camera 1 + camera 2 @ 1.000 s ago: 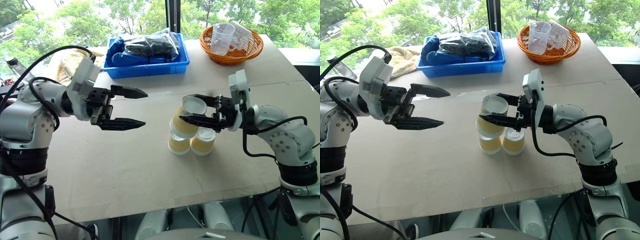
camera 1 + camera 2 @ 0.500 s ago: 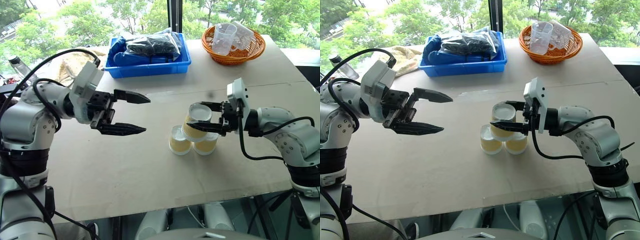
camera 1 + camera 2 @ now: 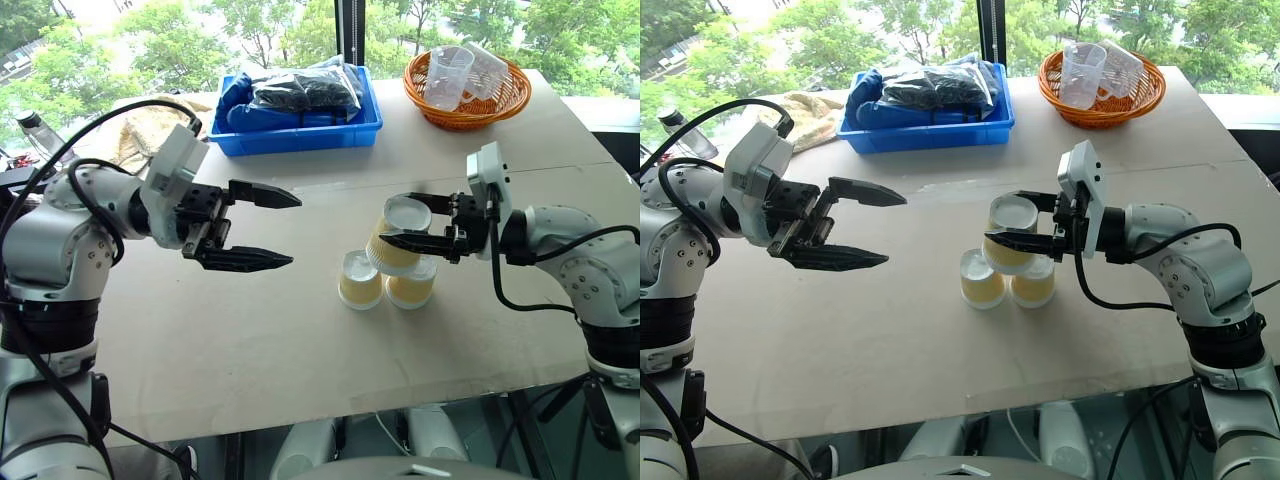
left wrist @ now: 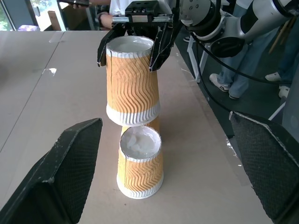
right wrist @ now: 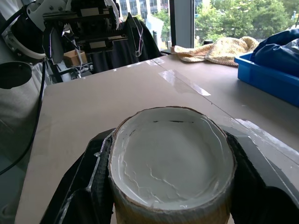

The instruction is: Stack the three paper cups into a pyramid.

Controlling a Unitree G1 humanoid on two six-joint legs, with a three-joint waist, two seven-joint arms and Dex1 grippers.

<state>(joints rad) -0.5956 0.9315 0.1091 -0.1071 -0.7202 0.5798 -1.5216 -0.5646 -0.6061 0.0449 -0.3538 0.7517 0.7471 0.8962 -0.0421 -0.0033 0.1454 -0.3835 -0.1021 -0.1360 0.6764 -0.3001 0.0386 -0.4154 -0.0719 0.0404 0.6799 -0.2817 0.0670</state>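
You see 3 paper cups (image 4: 133, 86) with ribbed, matt tan sleeves, on a matt cardboard-like table (image 3: 250, 330); the blue bin (image 3: 300, 135) looks glossy plastic, the basket (image 3: 465, 105) woven wicker

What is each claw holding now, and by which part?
Right claw grips the upside-down tan-yellow paper cup near its white base. Left claw holds nothing.

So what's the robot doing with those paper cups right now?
It's building a cup pyramid. Two paper cups stand upside down side by side on the table. The right gripper is shut on the third cup, also upside down, holding it tilted just over the pair and not yet set square across both. The left gripper hovers open off to the side, holding nothing.
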